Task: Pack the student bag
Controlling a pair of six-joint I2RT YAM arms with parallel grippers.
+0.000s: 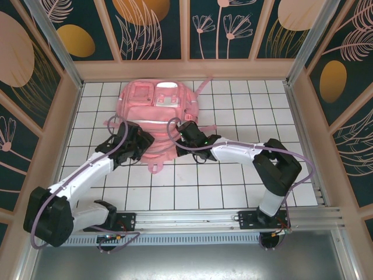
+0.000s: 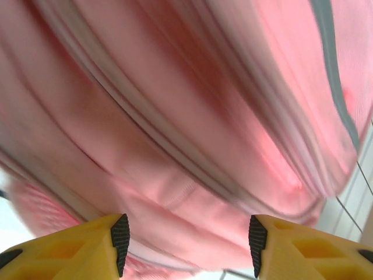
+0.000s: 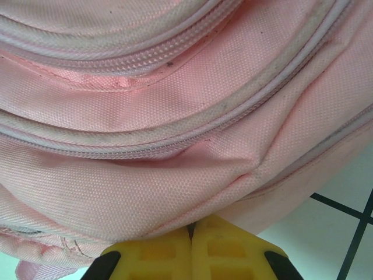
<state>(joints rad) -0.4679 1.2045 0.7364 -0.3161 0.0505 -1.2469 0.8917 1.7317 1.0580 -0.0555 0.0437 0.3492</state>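
Toward the far middle of the white gridded table (image 1: 245, 181), the large soft pink fabric student bag (image 1: 160, 105) is lying flat. The left gripper (image 2: 186, 236) is hovering spread at its near edge; the right gripper (image 3: 191, 232) is holding its jaws pressed together against a lower fold, perhaps catching cloth. Tugging there is risking dragging the limp bag rather than opening it.
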